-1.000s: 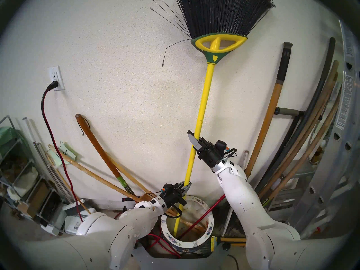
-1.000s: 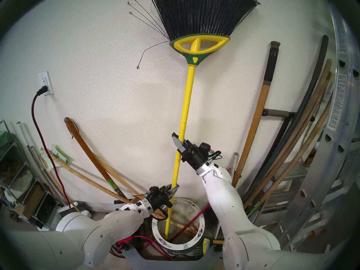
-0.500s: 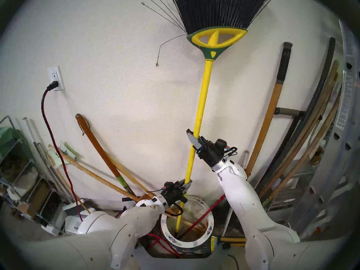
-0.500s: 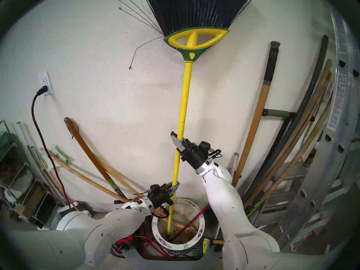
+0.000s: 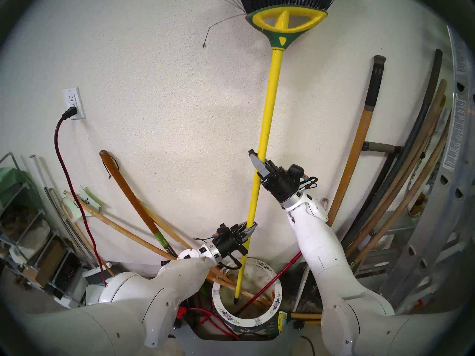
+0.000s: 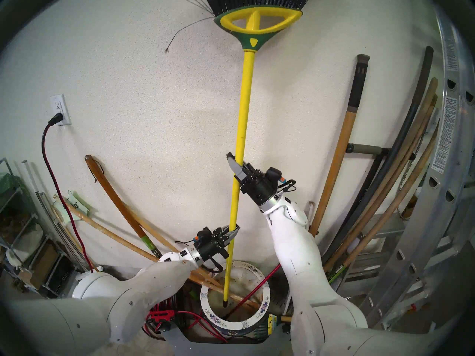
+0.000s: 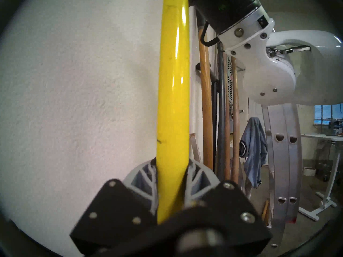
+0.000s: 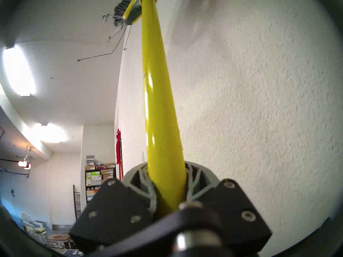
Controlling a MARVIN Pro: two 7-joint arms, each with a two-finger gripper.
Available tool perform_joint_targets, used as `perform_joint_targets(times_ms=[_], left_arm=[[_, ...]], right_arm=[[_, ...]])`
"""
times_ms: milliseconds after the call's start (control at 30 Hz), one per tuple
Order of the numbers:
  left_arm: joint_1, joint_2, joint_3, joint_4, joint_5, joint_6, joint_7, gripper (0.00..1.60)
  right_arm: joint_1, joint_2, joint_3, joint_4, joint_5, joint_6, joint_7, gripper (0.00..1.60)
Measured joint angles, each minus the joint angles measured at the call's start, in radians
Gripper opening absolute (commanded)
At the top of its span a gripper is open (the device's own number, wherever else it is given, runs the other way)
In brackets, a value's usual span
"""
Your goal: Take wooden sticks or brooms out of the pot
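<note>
Left gripper (image 5: 250, 225), centre of the head view: clamped round the lower yellow pole of the broom (image 5: 267, 116), just above the pot. Right gripper (image 5: 258, 159), higher and slightly right: clenched on the same pole near mid-length; both wrist views show grey fingers (image 7: 194, 178) pressed against yellow on either side.

Outward along the pole: black tip low inside the mouth of the flowered white pot (image 5: 218, 295), bottom centre, not yet above the rim. Crossing the tip inside the pot: a thin red rod (image 5: 270, 281) and brown wooden poles (image 5: 246, 292). Head and black bristles cut off at the top edge of the frame.

Likely trouble: tip snagging the rod or rim if swung sideways too early, tipping the pot; top-heavy head swaying and twisting the pole in the grip; bristles scraping the white wall (image 5: 167, 103).
</note>
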Motion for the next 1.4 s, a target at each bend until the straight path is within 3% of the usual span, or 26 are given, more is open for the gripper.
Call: perform_joint_targets(times_ms=[500,1400], left_arm=[[0.016,0.026,0.018,-0.144,0.025,-0.100,0.102,0.00],[0.004,0.095,0.036,-0.415,0.031,-0.105,0.112,0.00]], right_arm=[[0.079,-0.018,-0.004,-0.040,-0.003,0.066,-0.118,0.00],[0.242,-0.059,-0.031,-0.082,0.000,0.147,-0.246,0.00]])
